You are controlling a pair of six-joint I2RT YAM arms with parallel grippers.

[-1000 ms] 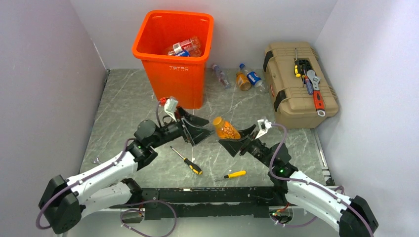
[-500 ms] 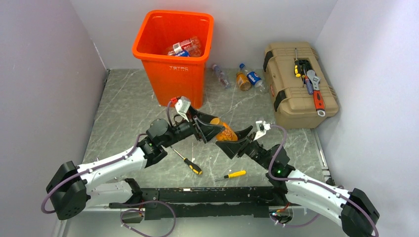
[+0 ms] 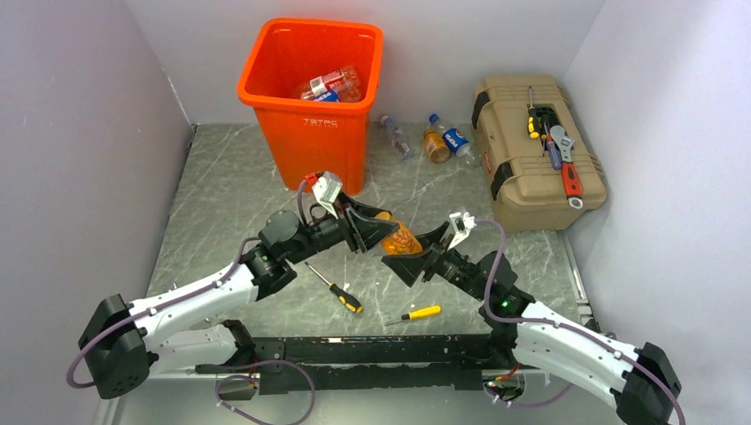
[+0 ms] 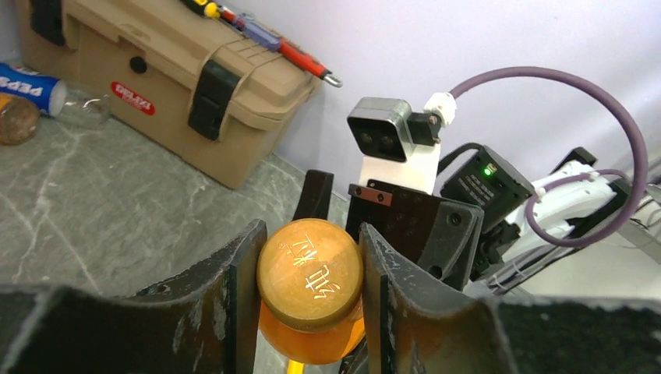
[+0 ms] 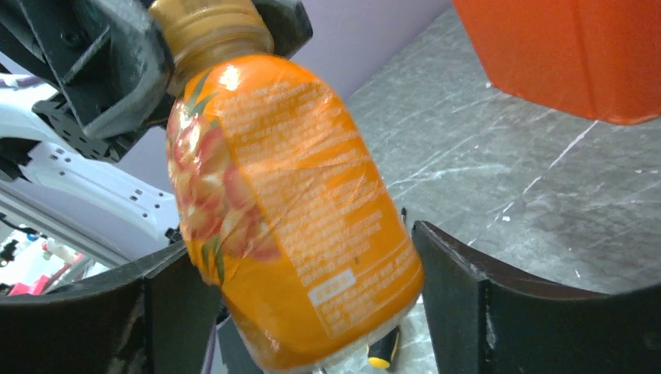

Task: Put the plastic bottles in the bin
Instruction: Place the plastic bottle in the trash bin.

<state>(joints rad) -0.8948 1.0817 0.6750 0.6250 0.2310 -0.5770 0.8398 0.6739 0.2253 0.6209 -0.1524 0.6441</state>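
We pinch the cap of the orange bottle (image 5: 288, 202) in the left gripper (image 4: 310, 261) while the right gripper (image 5: 304, 261) lets go of its base, likely a handover toward the bin (image 3: 319, 137).

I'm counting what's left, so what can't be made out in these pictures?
- Top view: the bin wall hides how many bottles lie inside it.
- Top view: the bin's white lettering is too small to read.
- Left wrist view: the cap hides most of the orange bottle.
- Right wrist view: the top edge cuts off most of the bin.
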